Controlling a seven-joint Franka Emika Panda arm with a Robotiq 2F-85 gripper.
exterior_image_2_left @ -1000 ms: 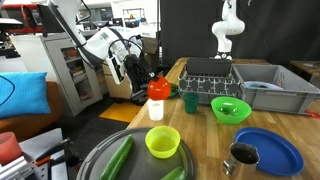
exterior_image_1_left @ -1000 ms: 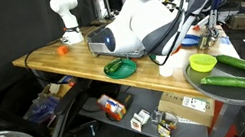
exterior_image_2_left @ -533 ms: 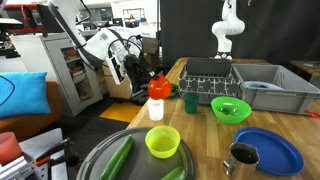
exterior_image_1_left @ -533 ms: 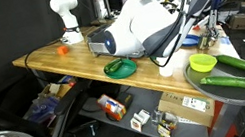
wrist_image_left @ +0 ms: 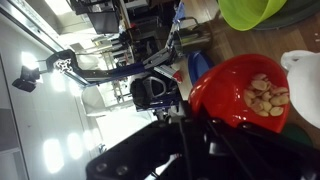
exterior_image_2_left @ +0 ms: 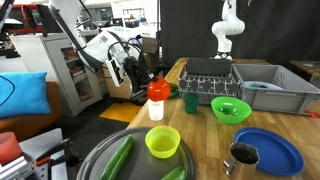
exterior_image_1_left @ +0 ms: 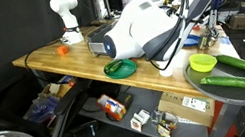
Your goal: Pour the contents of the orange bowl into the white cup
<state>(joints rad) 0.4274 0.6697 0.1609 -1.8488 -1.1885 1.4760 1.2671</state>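
Observation:
In an exterior view the orange bowl [exterior_image_2_left: 158, 89] hangs tilted just above the white cup [exterior_image_2_left: 156, 109], near the table's edge. My gripper [exterior_image_2_left: 147, 82] is shut on the bowl's rim from the side away from the table. In the wrist view the orange bowl [wrist_image_left: 228, 92] fills the right half and holds pale pieces [wrist_image_left: 266, 96] that lie towards its far side. The white cup [wrist_image_left: 304, 70] shows at the right edge, right by those pieces. My gripper [wrist_image_left: 196, 124] clamps the bowl's near rim. In an exterior view the arm hides the bowl; only the white cup [exterior_image_1_left: 166, 70] shows.
On the table stand a green cup [exterior_image_2_left: 190, 101], a green bowl [exterior_image_2_left: 231, 109], a yellow-green bowl [exterior_image_2_left: 163, 141], a blue plate [exterior_image_2_left: 268, 150], a black dish rack [exterior_image_2_left: 210, 74] and a grey bin [exterior_image_2_left: 276, 88]. Cucumbers [exterior_image_1_left: 228, 80] lie on a round tray. A small orange block [exterior_image_1_left: 61, 50] sits far off.

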